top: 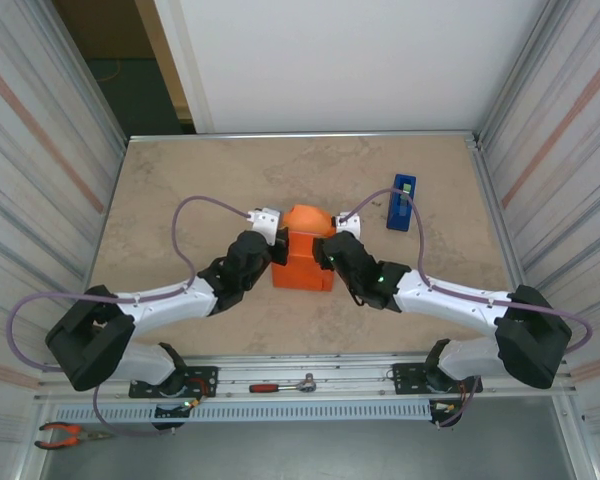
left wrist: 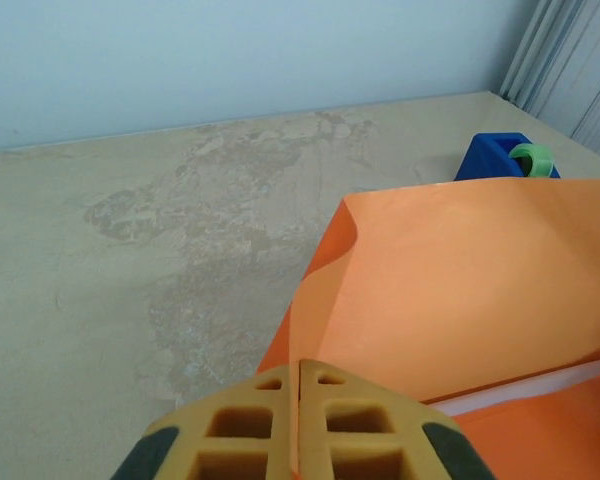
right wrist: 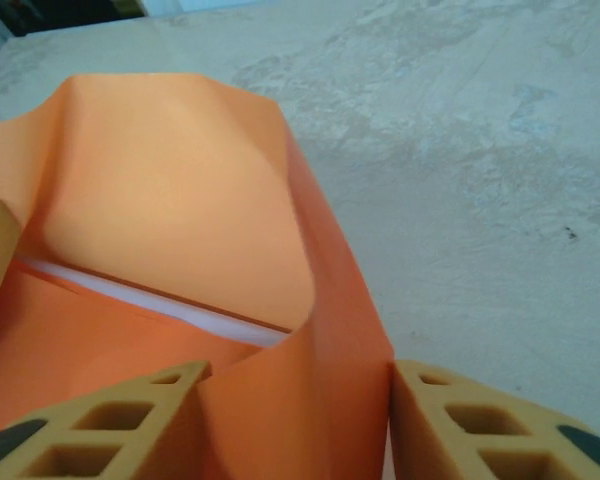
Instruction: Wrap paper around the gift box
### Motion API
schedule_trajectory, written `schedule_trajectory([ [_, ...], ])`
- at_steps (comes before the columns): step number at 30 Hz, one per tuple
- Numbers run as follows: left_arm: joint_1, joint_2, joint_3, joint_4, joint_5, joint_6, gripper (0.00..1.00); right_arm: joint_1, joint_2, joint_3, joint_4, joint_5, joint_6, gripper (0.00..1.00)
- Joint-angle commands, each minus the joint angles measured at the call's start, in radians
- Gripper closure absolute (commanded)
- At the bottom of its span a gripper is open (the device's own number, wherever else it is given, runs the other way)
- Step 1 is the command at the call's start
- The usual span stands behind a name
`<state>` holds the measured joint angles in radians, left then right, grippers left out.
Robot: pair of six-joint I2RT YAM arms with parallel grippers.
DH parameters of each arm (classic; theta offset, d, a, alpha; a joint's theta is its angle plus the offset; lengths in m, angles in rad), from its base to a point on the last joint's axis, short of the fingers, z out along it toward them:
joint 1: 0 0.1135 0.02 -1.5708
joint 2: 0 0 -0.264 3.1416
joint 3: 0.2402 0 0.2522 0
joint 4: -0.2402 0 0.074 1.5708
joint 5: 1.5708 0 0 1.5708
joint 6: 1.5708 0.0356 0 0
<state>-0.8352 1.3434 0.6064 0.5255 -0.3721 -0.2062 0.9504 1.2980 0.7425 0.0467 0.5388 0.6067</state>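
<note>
Orange paper (top: pixel 302 265), a bright plain sheet, stands folded up round the small gift box at the middle of the mottled beige table (top: pixel 180 190), between the two arms. The box itself is hidden inside; a pale strip in the gap of the fold may be its edge, though I cannot tell. The left gripper (left wrist: pixel 298 400) has its tan fingers (left wrist: pixel 235 435) pressed together on a thin edge of the sheet. The right gripper (right wrist: pixel 295 390) has a looser, bulging fold between its pads (right wrist: pixel 460 425), which touch it on both sides. The step in hand looks like drawing the raised flaps over the top. To do it well, both arms should pull evenly and low, so the creases land on the box edges without tearing the pinched paper or dragging the box. The narrow blue tape dispenser (top: pixel 401 202), with its green roll, sits near the right arm for sealing.
</note>
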Motion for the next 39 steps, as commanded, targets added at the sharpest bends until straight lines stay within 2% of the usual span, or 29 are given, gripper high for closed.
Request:
schedule_trajectory([
  [1, -0.049, -0.029, -0.03, -0.015, 0.001, -0.018, 0.97, 0.052, 0.018, -0.002, -0.077, 0.01, 0.004, 0.63],
  [6, -0.089, -0.061, -0.082, 0.01, -0.066, -0.075, 0.98, 0.083, 0.019, 0.005, -0.091, 0.024, 0.027, 0.87],
  [8, -0.088, -0.067, -0.091, 0.014, -0.083, -0.091, 0.95, 0.087, 0.031, 0.002, -0.093, 0.027, 0.04, 0.98],
  [9, -0.089, -0.079, -0.094, 0.016, -0.092, -0.087, 0.91, 0.09, 0.038, -0.001, -0.094, 0.027, 0.048, 1.0],
  [11, -0.083, -0.12, -0.097, -0.001, -0.105, -0.074, 0.76, 0.091, 0.043, -0.007, -0.095, 0.028, 0.06, 1.0],
  [15, -0.008, -0.257, -0.116, -0.055, -0.056, -0.1, 0.4, 0.09, 0.043, -0.019, -0.093, 0.035, 0.075, 1.0],
  [18, 0.082, -0.368, -0.147, -0.089, 0.022, -0.159, 0.25, 0.089, 0.038, -0.02, -0.09, 0.033, 0.079, 1.0],
  [20, 0.129, -0.437, -0.178, -0.092, 0.072, -0.195, 0.2, 0.088, 0.038, -0.018, -0.09, 0.033, 0.082, 1.0],
  [22, 0.152, -0.487, -0.199, -0.098, 0.111, -0.208, 0.19, 0.087, 0.038, -0.02, -0.088, 0.033, 0.088, 1.0],
  [26, 0.135, -0.515, -0.216, -0.101, 0.176, -0.21, 0.18, 0.085, 0.046, -0.019, -0.082, 0.027, 0.095, 1.0],
  [32, 0.029, -0.418, -0.22, -0.061, 0.103, -0.177, 0.17, 0.084, 0.064, -0.014, -0.078, 0.021, 0.108, 1.0],
  [35, 0.025, -0.344, -0.202, -0.033, 0.078, -0.186, 0.17, 0.082, 0.064, -0.004, -0.096, 0.022, 0.12, 1.0],
  [39, 0.025, -0.253, -0.138, -0.057, 0.04, -0.13, 0.22, 0.078, 0.045, 0.008, -0.127, 0.023, 0.153, 1.0],
])
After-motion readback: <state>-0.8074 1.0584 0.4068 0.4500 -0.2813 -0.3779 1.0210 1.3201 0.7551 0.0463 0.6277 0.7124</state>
